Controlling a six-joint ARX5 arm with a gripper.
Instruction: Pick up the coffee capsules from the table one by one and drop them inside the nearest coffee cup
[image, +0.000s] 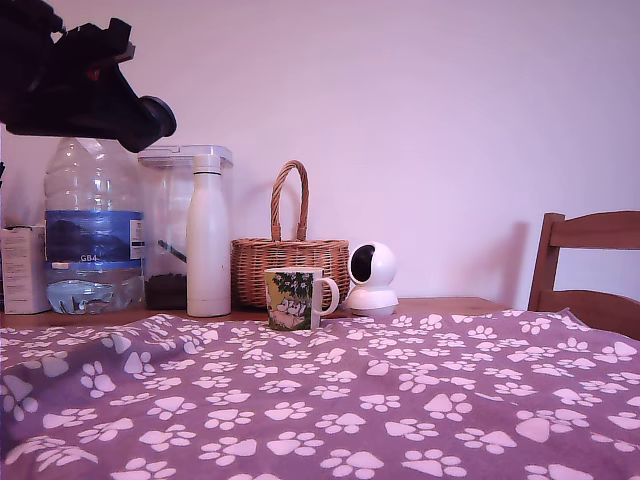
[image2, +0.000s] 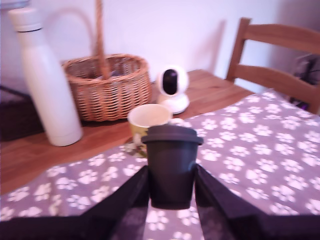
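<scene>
Gripper (image2: 171, 192) raised high above the table (image: 330, 410), fingers (image2: 127, 200) pinching a dark capsule (image2: 171, 165) upright between them. Just beyond the capsule, a floral mug (image2: 148, 120) standing open at the edge of the purple paw-print cloth. Farther behind the mug, a wicker basket (image2: 107, 85) and a small white camera (image2: 172, 87); beside the basket, a white bottle (image2: 47, 85). Off past the cloth, a wooden chair (image2: 277, 60).
</scene>
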